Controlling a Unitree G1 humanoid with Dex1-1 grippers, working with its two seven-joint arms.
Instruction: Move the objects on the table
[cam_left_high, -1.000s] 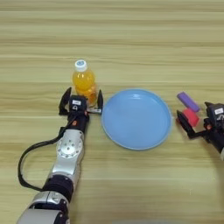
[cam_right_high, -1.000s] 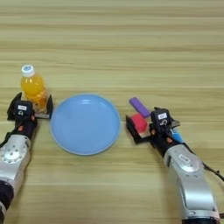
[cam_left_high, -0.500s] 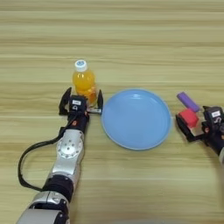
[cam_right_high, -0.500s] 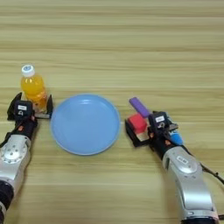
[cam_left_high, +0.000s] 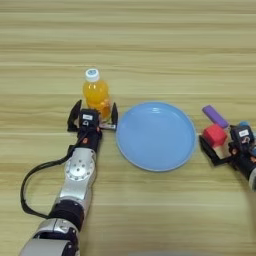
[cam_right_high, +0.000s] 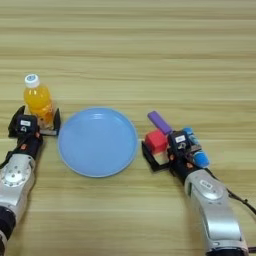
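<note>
An orange-juice bottle (cam_left_high: 96, 93) with a white cap stands upright left of centre on the wooden table (cam_left_high: 150, 40). My left gripper (cam_left_high: 94, 116) is open right in front of it, one finger on either side of the bottle's base. On the right, a red cube (cam_right_high: 156, 141) lies on the table with a flat purple block (cam_right_high: 159, 121) just behind it. My right gripper (cam_right_high: 170, 151) is open beside the cube. Its left finger reaches under the cube's near side, and the cube sits at the mouth of the fingers.
A round blue plate (cam_left_high: 155, 135) lies flat between the two grippers with nothing on it. A blue tube lies on the table at the right side of the right gripper. A black cable (cam_left_high: 30, 185) loops beside the left forearm.
The right gripper has edged slightly left, closer to the red cube. The left gripper, bottle, cube and purple block have stayed in place.
</note>
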